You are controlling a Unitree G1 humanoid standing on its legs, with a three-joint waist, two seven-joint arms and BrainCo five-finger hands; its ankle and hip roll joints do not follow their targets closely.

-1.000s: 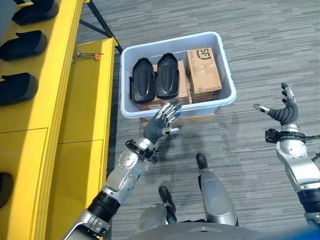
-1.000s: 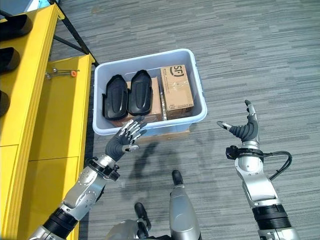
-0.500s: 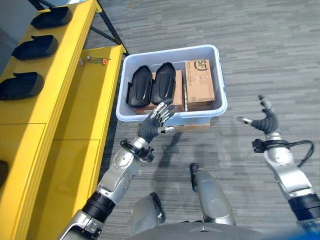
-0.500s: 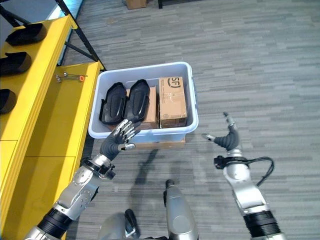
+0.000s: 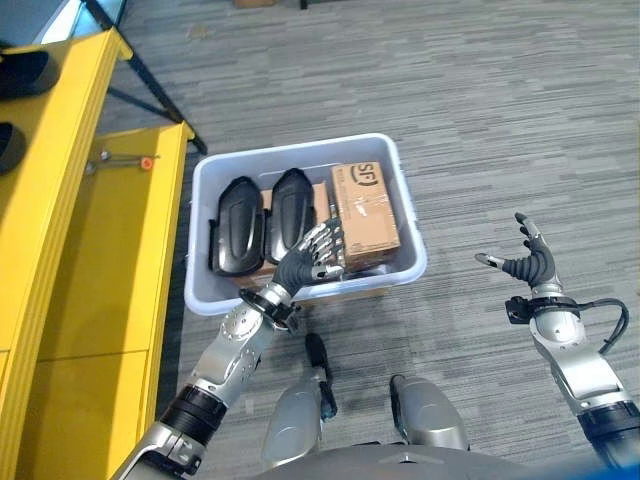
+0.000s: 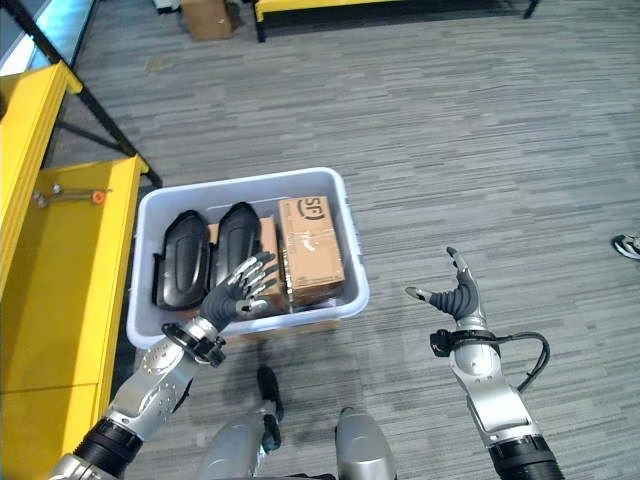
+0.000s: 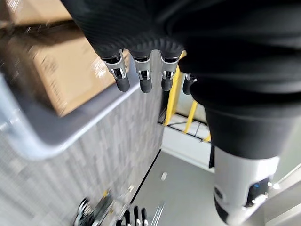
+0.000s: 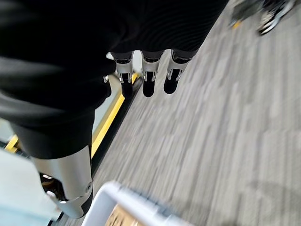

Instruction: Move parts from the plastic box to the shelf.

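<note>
A pale plastic box stands on the grey carpet floor, just beside the yellow shelf on the robot's left. Inside the box, two black parts lie side by side in its left half, resting on a flat cardboard carton that shows between and behind them. An upright brown carton fills the right half, a small gap away from the second black part's edge.

The left hand hovers over the box's near rim, its fingers spread and nearly straight, pointing toward the right-hand black part and the brown carton. It holds nothing. In the left wrist view the fingertips hang above the brown carton and the box's rim.

The right hand is raised well apart from the box, over bare floor on the robot's right, palm turned inward, fingers open and thumb spread wide, empty.

On the shelf's lower step lies a small metal tool with an orange tip, near the box's far left corner. Dark parts sit on the shelf's upper level at the far left. A shoe shows at the right edge of the floor.
</note>
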